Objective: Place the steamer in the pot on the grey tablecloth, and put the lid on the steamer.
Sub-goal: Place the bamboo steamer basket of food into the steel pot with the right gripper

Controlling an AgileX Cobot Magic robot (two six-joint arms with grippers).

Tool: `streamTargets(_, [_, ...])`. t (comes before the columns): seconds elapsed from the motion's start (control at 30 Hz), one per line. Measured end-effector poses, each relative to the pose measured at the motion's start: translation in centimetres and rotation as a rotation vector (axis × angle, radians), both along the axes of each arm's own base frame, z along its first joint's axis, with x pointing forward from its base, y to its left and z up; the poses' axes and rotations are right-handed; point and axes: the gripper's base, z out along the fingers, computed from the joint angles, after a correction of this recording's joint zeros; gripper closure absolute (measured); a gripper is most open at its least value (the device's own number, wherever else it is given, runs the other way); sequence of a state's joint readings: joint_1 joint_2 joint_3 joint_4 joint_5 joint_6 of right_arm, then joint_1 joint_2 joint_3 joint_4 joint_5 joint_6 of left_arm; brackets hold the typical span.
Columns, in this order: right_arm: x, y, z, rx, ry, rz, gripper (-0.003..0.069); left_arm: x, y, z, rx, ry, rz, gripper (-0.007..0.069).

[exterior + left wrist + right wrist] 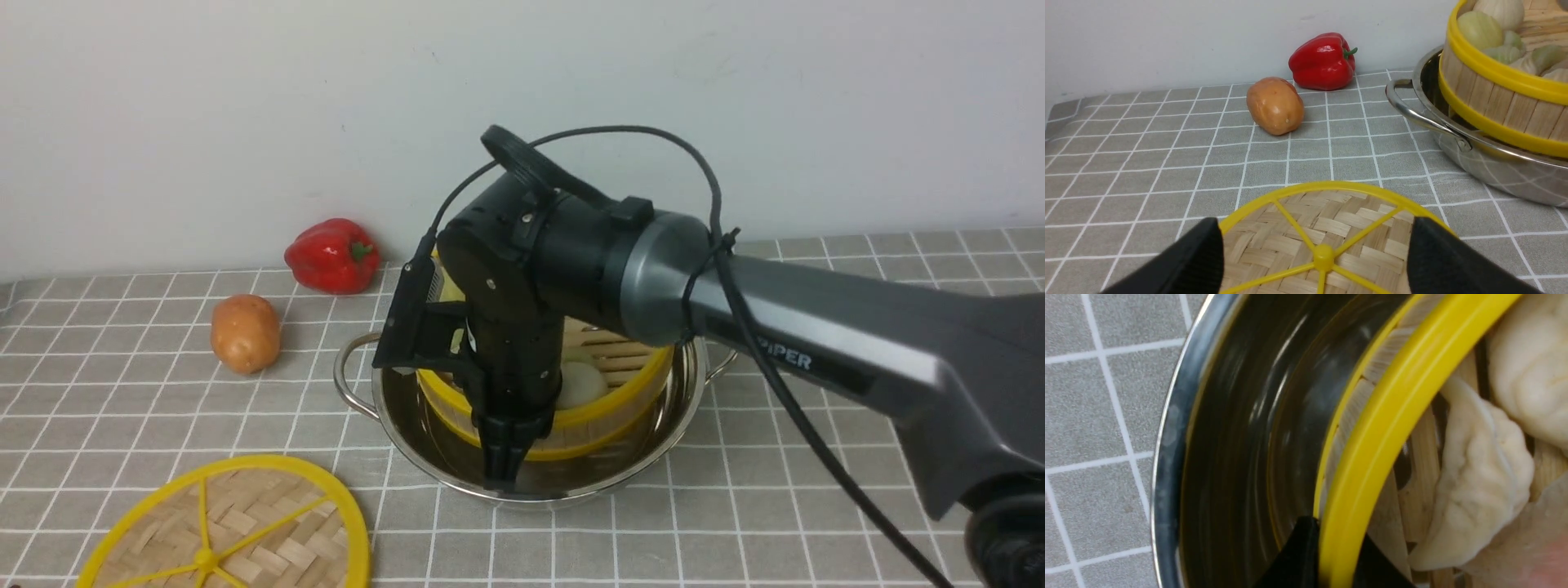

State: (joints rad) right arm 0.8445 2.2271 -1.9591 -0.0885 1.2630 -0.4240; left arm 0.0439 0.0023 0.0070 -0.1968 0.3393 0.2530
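At the middle of the grey tablecloth [122,392]: the stainless-steel pot [571,490] stands with its two wire loop handles pointing left and right.
Steamer [604,425]: its lower part is inside the pot and its yellow top rim stands above the pot's rim. It sits towards the pot's back, leaving a gap of bare steel at the front. Whether it rests on the pot's floor cannot be told.
Steamer contents: pale toy dumplings [1486,490] and buns lie on the slatted floor.
Right gripper [502,465]: it reaches down over the pot's front, its jaws narrow and pinched on the steamer's front rim, one finger outside the wall and one inside.
Left gripper [1314,228]: it is seen only from its own wrist camera. Its jaws are spread wide over the lid and hold nothing. The fingers do not touch the lid.
Lid [237,523]: it lies flat near the tablecloth's front left corner, apart from the pot, spokes facing up.
Potato [245,333]: it lies left of the pot, towards the back edge.
Red bell pepper [333,255]: it sits at the back edge against the wall, just behind the potato.
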Motion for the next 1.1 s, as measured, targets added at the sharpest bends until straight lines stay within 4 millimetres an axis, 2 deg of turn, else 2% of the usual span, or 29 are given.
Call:
streamTargets(0.13, [0.0,0.3,-0.5,0.010,0.020,-0.003,0.0602,0.0,0.0,0.0,0.000,0.000,0.000,0.0067])
streamTargets(0.37, [0.1,0.7,-3.2,-0.013,0.078,-0.010,0.0602,0.0,0.0,0.0,0.000,0.000,0.000,0.0067])
streamTargets(0.7, [0.1,0.8,-3.4,-0.017,0.081,0.001,0.0590,0.0,0.0,0.0,0.000,0.000,0.000,0.0067])
streamTargets(0.77, [0.1,0.8,-3.4,-0.015,0.079,0.001,0.0566,0.0,0.0,0.0,0.000,0.000,0.000,0.0067])
streamTargets(0.93, [0.3,0.8,-3.1,-0.006,0.051,0.006,0.0381,0.0,0.0,0.0,0.000,0.000,0.000,0.0067])
streamTargets(1.1, [0.4,0.9,-2.0,0.015,0.029,0.008,0.0250,0.0,0.0,0.0,0.000,0.000,0.000,0.0067])
